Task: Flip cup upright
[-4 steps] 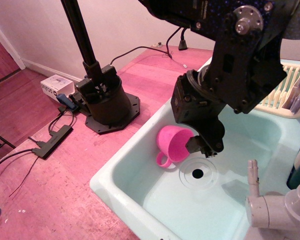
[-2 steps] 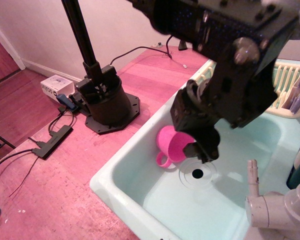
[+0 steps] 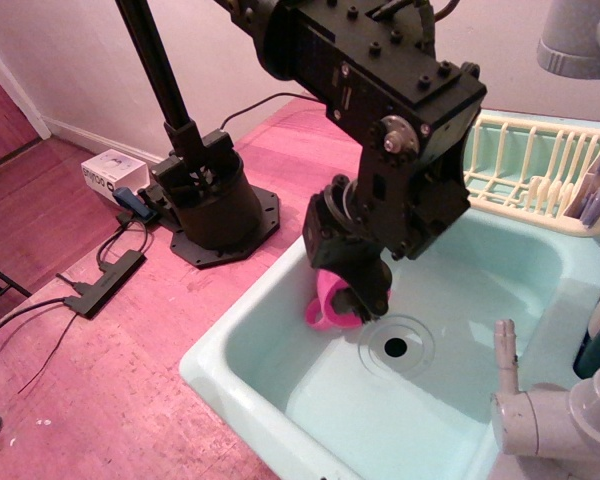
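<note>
1. The black robot arm reaches down from the top of the view into the pale green sink, its wrist bent so the pincer points at the basin floor near the left wall.
2. The sink surrounds the pincer; its left wall stands just beside it, while the basin floor to the right and toward the front lies bare and wide.
3. A black stand base sits on the pink counter, well apart to the left of the pincer, with cables trailing farther left.
4. The cream dish rack sits behind and to the right of the pincer, on the sink's far rim.
5. The white faucet rises at the front right, well apart from the pincer.
6. The pink cup lies directly under the pincer, mostly hidden by it; only its lower left part shows, and it seems tilted rather than upright.
7. The drain lies just right of the pincer.
8. The pincer's jaws are hidden by the wrist, so I cannot tell whether they clasp the cup.
</note>
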`<state>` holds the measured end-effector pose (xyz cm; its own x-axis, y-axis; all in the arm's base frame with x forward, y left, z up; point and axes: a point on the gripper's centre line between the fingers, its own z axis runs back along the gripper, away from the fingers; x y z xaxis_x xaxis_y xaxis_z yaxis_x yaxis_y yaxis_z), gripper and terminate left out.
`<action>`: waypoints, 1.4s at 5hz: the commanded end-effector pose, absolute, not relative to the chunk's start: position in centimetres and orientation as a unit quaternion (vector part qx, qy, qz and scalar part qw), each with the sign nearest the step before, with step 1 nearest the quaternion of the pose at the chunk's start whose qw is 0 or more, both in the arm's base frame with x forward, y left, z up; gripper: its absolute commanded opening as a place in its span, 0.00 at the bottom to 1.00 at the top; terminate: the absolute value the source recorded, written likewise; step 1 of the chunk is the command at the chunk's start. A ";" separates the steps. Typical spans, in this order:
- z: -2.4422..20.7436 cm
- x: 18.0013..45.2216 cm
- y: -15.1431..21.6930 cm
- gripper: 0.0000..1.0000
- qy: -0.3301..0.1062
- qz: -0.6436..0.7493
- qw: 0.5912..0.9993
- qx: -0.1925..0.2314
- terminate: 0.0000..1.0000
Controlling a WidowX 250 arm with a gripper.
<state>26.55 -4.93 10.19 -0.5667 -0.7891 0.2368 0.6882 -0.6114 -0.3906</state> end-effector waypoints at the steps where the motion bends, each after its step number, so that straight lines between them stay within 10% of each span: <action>1: 12.0 26.3 -4.9 1.00 0.101 -0.875 0.439 -0.178 0.00; 2: 12.5 25.2 -4.9 0.00 0.105 -0.866 0.459 -0.169 0.00; 5: 12.5 25.5 -4.6 0.00 0.076 -0.866 0.478 -0.128 0.00; 7: 12.5 27.1 -4.0 0.00 -0.029 -0.814 0.579 -0.030 0.00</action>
